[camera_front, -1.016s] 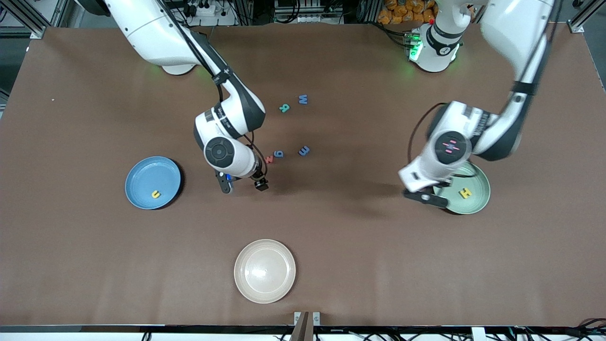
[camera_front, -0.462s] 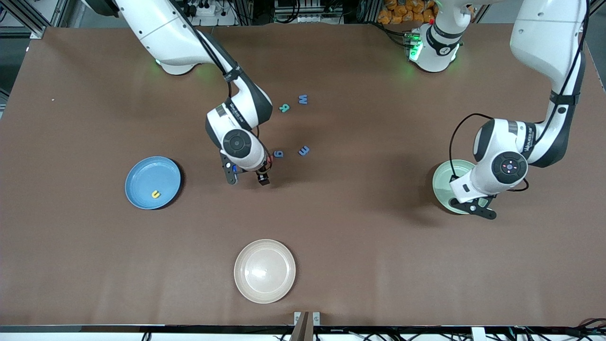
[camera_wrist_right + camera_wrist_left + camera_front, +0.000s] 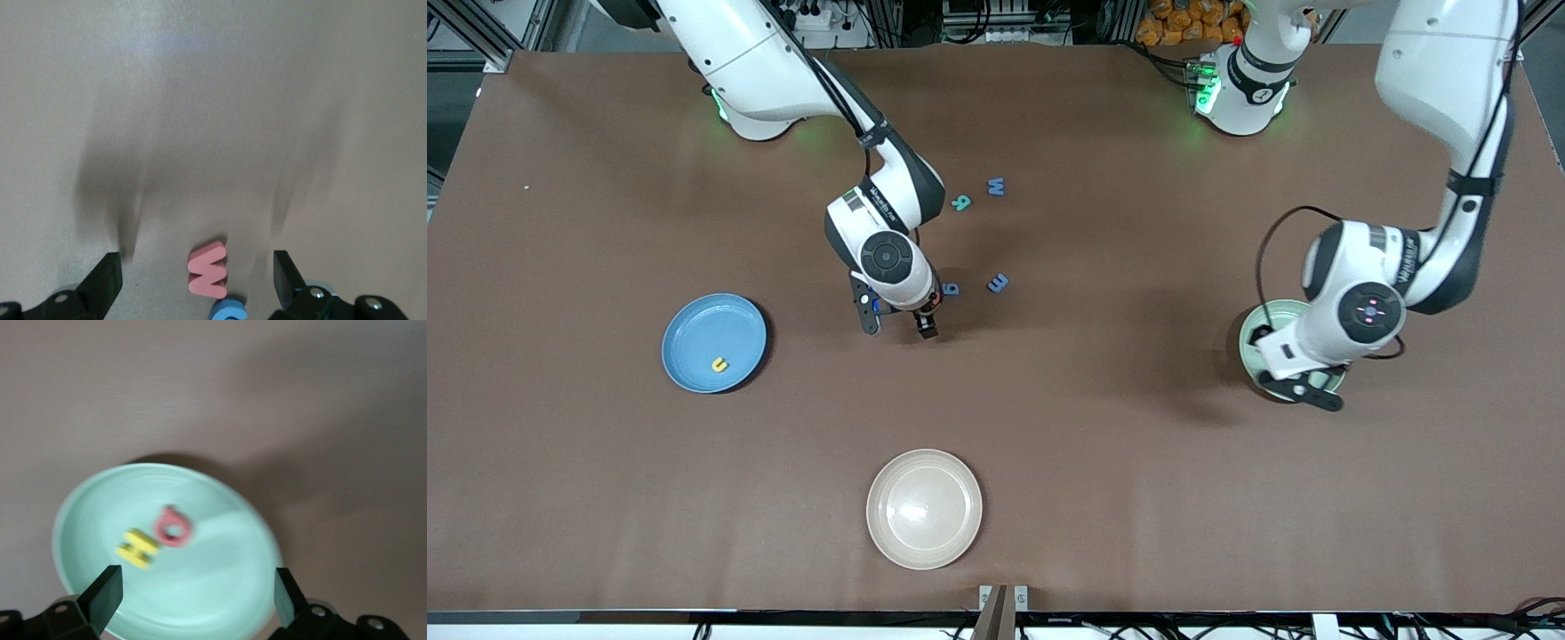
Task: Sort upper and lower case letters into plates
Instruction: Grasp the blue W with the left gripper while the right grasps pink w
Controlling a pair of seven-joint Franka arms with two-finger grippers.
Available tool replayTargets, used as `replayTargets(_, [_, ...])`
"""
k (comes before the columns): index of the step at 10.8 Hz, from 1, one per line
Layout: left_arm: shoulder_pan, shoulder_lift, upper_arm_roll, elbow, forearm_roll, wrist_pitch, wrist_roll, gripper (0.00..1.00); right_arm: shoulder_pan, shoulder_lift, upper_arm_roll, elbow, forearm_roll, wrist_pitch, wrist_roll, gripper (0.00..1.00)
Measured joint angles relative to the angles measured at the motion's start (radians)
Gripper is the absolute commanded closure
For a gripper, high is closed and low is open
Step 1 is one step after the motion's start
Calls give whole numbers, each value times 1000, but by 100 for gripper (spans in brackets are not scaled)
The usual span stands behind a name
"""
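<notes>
The brown table (image 3: 1049, 444) holds the blue plate (image 3: 694, 329) toward the right arm's end and the green plate (image 3: 200, 600) toward the left arm's. The left gripper (image 3: 193, 597), jaws wide and empty, hangs over a yellow H (image 3: 137, 549) and a red letter (image 3: 173, 527) in the green plate. The right gripper (image 3: 197, 273), also wide, straddles a pink w (image 3: 208, 270); closing could nudge the blue letter (image 3: 227, 312) touching it, which is cut off and unreadable

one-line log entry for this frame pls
left gripper: open over mint plate, yellow H and red letter in it | right gripper: open, over pink w | blue plate: yellow u
</notes>
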Motion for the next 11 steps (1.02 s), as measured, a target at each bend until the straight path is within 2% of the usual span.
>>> replayTargets(2, [-34, -62, -123, 2, -14, -84, -177, 0, 3, 0, 0, -6, 0, 20, 3, 0])
replayTargets(5, [-76, -93, -296, -12, -33, -115, -441, 0, 12, 2, 0, -22, 0, 39, 5, 0])
replayTargets(7, [-107, -90, -395, -35, -34, -113, -606, 0, 13, 1, 0, -27, 0, 40, 6, 16])
replayTargets(9, [-126, -88, -472, -71, -34, -77, -737, 0, 18, 1, 0, -30, -1, 43, 7, 22])
replayTargets(11, [-172, -81, -497, -121, -35, 3, -833, 0, 20, 0, 0, -29, -1, 49, 9, 23])
